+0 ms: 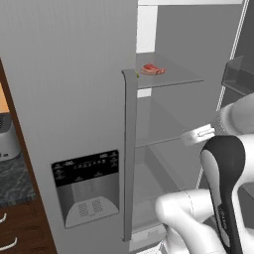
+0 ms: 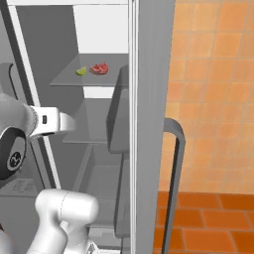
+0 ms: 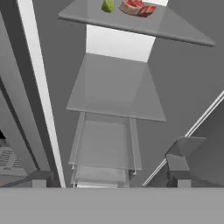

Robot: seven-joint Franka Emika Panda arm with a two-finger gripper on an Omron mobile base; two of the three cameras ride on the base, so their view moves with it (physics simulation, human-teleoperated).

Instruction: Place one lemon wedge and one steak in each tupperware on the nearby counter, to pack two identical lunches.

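Two grey fingertips [image 3: 38,183] of the gripper [image 3: 109,183] stand wide apart, holding nothing, at 6 o'clock in the hand view. Beyond them is the open fridge. At 12 o'clock, on its upper shelf [image 3: 175,30], a lemon wedge [image 3: 107,5] lies just beside a steak [image 3: 138,8].

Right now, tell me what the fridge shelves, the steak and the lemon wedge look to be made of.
Shelves: probably glass or clear plastic, smooth; the drawer below shows faintly through the pale grey pane.
Steak: raw meat by its look, red with paler streaks, matte.
Lemon wedge: fruit, yellow-green and small; too small to judge its surface.
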